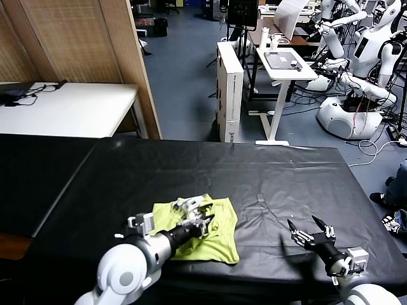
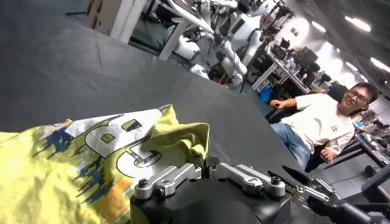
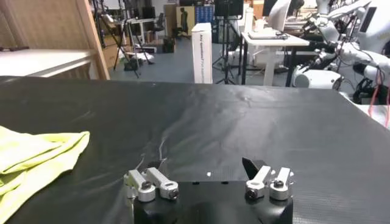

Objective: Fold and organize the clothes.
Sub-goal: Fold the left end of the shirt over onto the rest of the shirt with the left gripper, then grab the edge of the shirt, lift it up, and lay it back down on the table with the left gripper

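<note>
T-shirt (image 1: 206,225): lime yellow-green, folded into a rough rectangle on the black tabletop (image 1: 254,171), near its front edge; the white-and-blue print (image 2: 116,137) faces up.
Left gripper (image 1: 202,222): low over the T-shirt's middle, reaching in from the tabletop's front edge; its fingers are clenched on cloth.
Right gripper (image 1: 310,230): above bare tabletop, well apart from the T-shirt on its right side; fingers (image 3: 250,166) spread wide, grasping nothing.
Background: white desk (image 1: 76,108) behind the tabletop.
</note>
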Available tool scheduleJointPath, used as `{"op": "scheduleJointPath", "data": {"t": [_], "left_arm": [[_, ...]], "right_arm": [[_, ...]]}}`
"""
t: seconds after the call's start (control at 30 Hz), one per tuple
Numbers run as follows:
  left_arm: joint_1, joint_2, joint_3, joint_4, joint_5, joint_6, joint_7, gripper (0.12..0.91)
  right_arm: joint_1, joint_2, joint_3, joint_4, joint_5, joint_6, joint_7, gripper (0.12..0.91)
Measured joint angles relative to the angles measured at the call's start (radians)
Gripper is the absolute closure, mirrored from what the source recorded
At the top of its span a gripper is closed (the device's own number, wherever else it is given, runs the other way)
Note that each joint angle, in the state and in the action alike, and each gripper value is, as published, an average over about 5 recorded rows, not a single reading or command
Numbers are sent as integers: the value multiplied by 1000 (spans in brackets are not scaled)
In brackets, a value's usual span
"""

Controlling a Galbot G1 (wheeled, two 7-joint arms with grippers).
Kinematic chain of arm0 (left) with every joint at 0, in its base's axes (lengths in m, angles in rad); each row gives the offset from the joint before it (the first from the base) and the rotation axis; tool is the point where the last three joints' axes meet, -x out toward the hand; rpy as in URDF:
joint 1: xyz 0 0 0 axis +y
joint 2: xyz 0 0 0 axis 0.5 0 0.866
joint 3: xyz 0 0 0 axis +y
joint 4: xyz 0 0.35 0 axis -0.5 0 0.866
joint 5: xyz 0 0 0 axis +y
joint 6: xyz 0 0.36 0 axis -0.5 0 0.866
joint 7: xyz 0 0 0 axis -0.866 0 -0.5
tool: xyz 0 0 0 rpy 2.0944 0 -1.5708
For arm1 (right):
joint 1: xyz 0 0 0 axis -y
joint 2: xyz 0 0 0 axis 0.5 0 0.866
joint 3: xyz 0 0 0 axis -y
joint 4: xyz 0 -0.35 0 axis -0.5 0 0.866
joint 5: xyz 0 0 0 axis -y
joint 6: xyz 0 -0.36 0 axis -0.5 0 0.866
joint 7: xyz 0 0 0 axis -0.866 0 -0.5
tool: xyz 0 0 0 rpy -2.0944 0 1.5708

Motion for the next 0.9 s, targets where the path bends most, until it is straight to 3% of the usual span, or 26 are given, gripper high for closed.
{"op": "scheduleJointPath", "data": {"t": [0.17, 0.3, 0.4, 0.67, 0.77, 0.9], "left_arm": [[-6, -24, 20, 23, 11, 0, 2, 859], [-6, -48, 32, 47, 53, 0, 24, 846], [-5, -70, 37, 62, 87, 0, 39, 731], [16, -130, 17, 49, 123, 0, 42, 237], [27, -120, -15, 22, 120, 0, 48, 142], [48, -79, -89, -15, 120, 0, 64, 125]], "right_arm": [[1, -14, -6, 4, 0, 7, -11, 118], [14, -38, -29, -8, -10, 42, -39, 118], [24, -59, -53, -17, -20, 56, -53, 118], [36, -122, -118, 18, -19, 68, -93, 118], [50, -156, -157, 39, -49, 92, -135, 118], [108, -221, -252, 48, -121, 122, -187, 118]]}}
